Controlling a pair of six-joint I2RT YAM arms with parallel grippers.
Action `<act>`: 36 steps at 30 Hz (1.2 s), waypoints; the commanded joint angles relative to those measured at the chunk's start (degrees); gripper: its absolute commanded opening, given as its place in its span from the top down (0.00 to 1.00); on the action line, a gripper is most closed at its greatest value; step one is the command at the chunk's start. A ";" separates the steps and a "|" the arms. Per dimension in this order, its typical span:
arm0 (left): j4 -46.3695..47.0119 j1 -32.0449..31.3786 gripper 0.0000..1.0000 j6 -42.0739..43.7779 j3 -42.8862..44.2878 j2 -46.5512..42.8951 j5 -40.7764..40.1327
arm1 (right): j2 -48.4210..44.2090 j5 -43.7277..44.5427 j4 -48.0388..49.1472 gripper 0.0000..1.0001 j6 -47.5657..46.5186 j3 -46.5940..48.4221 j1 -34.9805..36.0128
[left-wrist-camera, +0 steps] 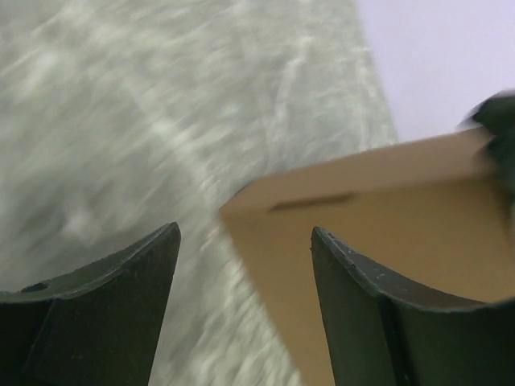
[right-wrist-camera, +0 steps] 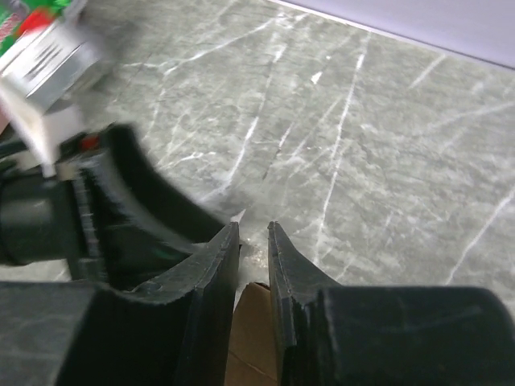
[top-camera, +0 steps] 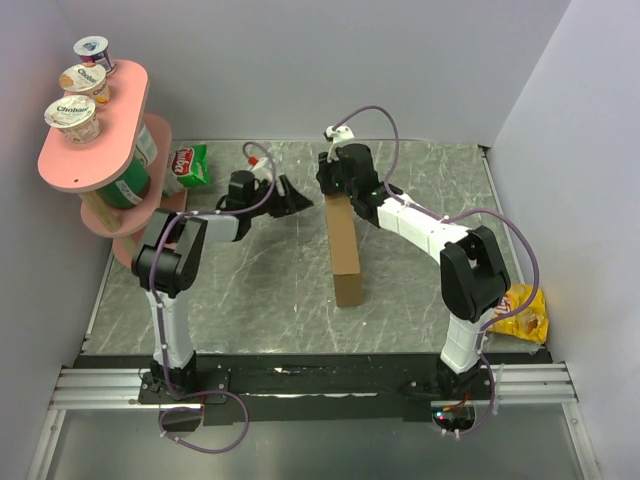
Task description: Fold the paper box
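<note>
Brown paper box (top-camera: 346,250) upright on edge on surface (top-camera: 250,300), thin slab; far top edge pinched in right tool (right-wrist-camera: 253,231). Left tool (left-wrist-camera: 245,233) wide open, empty; its view blurred.

The paper box (top-camera: 346,250) is plain brown cardboard, thin and flat. It stands on one edge near the middle of the bench (top-camera: 250,290), with its long side running from the far part towards my bases and its broad faces turned left and right. Its far upper edge sits between the fingers of my right end effector (right-wrist-camera: 253,229). My left wrist view shows one broad face, with a narrow slot (left-wrist-camera: 310,203) near the top edge.
</note>
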 commanded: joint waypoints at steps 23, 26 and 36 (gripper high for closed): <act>-23.59 6.72 0.16 8.58 -28.59 -49.13 -21.85 | 12.87 9.19 -8.92 0.65 11.19 8.88 9.47; -25.52 6.81 0.12 9.64 -27.45 -50.72 -20.62 | 12.18 5.24 -6.99 0.52 9.78 10.91 9.30; -28.69 9.09 0.04 10.17 -23.05 -55.20 -19.65 | -6.00 -5.84 -1.64 0.00 11.78 -1.36 3.16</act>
